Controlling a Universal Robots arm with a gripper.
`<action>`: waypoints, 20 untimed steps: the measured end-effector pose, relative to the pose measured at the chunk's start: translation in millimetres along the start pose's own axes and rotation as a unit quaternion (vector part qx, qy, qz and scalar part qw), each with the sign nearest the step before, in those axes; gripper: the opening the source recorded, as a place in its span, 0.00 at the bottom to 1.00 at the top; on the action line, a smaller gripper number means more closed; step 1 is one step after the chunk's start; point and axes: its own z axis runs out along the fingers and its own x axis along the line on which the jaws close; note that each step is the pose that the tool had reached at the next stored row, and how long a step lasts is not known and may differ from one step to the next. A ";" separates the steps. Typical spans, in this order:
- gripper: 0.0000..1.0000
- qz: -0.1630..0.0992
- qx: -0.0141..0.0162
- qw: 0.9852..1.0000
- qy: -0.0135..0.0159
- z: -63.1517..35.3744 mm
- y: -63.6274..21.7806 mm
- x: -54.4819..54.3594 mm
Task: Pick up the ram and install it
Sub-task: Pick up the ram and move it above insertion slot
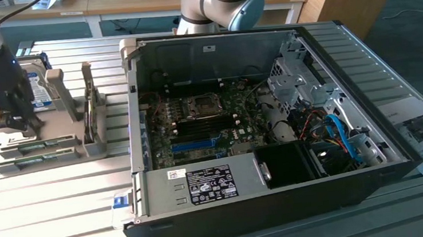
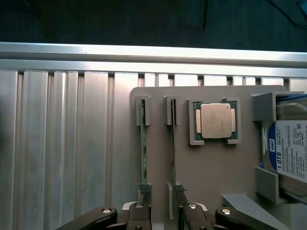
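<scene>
Hovering above a grey plastic tray (image 2: 211, 167), black two-fingered gripper (image 2: 161, 192) spread open, one fingertip (image 2: 144, 190) hiding the end of a thin green ram stick (image 2: 143, 143), second stick (image 2: 173, 143) edge-on between fingers.

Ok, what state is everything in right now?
gripper: open, empty, over the holder.
CPU: seated in its nest.
ram beside the CPU: on edge in its slot.
ram at the holder's edge: on edge in its slot.
hard drive: standing in its bay.
computer case: side open, motherboard exposed.
</scene>
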 end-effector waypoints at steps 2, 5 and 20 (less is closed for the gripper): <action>0.31 0.000 0.000 1.000 0.000 2.2 0.0 0.0; 0.31 0.000 0.000 1.000 0.000 5.1 -0.1 0.1; 0.31 0.000 0.000 1.000 0.000 11.5 -0.2 1.3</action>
